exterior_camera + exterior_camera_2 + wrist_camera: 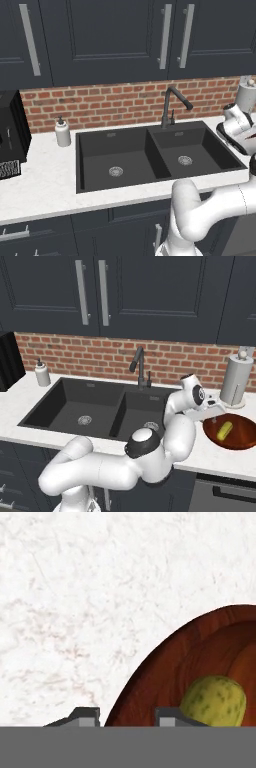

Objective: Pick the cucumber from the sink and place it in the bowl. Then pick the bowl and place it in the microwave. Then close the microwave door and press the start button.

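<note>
With the cucumber (225,430) already lying in the bowl (240,441) right of the sink (70,406), the gripper (126,714) straddles the bowl's rim (whether clamped, I cannot tell); microwave steps remain.

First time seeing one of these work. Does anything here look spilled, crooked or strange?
Nothing stands out. The cucumber lies inside the bowl on the counter, and the sink holds nothing but its drains.

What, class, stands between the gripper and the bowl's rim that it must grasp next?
Nothing visible. In the hand view the gripper straddles the near rim of the bowl, one tip outside over the counter, one inside beside the cucumber, which lies clear of the rim.
</note>
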